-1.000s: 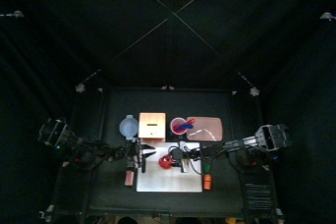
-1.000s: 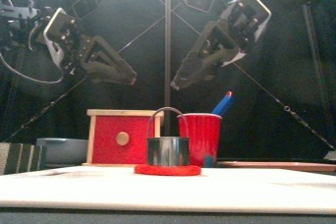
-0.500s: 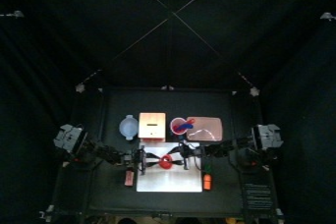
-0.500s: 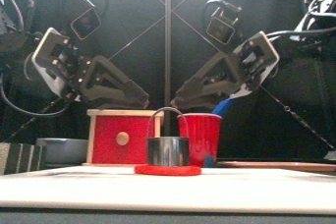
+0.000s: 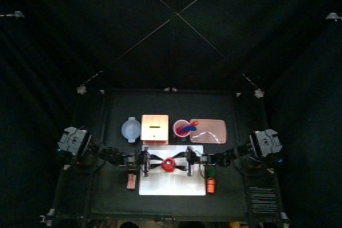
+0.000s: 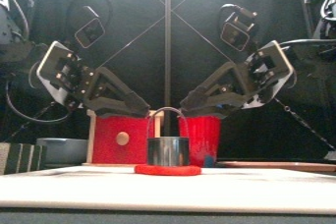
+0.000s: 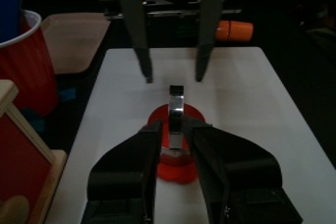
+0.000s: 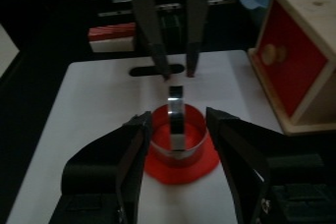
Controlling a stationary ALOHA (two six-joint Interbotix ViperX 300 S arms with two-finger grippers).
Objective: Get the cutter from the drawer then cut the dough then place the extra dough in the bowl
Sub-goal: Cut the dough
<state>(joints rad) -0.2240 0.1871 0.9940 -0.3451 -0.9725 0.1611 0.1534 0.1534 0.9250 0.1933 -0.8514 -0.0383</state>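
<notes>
Red dough point(image 6: 167, 170) lies flat on the white cutting board point(image 6: 79, 181), and the cutter point(image 6: 167, 149) stands upright on its middle with the wire handle up. We judge the first step done: the cutter is out of the wooden box point(image 6: 121, 138), whose red drawer front looks shut. We cannot tell whether the cutter has gone through the dough; a rim of dough shows all round its base. What is left, as we read it, is to finish the cut, free the outer dough and carry it to the bowl point(image 6: 62, 150) at the far left, beside the box. The left gripper point(image 7: 176, 128) and the right gripper point(image 8: 178, 117) hang low on either side of the cutter. Each has its jaws spread, near the handle and, as far as we see, apart from it.
</notes>
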